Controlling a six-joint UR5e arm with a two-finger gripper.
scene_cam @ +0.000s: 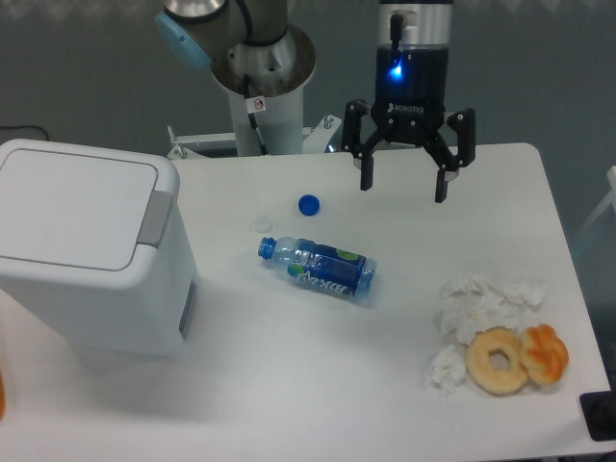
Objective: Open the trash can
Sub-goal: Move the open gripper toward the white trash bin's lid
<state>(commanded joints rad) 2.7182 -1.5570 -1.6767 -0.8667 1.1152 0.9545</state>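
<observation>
The trash can (91,260) is a big white boxy bin at the table's left side, its flat lid down and a grey push tab (155,218) on its right edge. My gripper (403,188) hangs open above the far middle of the table, well to the right of the bin, with nothing between its fingers.
A plastic bottle with a blue label (319,269) lies on its side mid-table, its blue cap (308,204) on and another loose behind it. Crumpled white tissues (478,306), a doughnut (498,360) and a pastry (545,352) sit at the front right. The arm's base (260,77) stands behind the table.
</observation>
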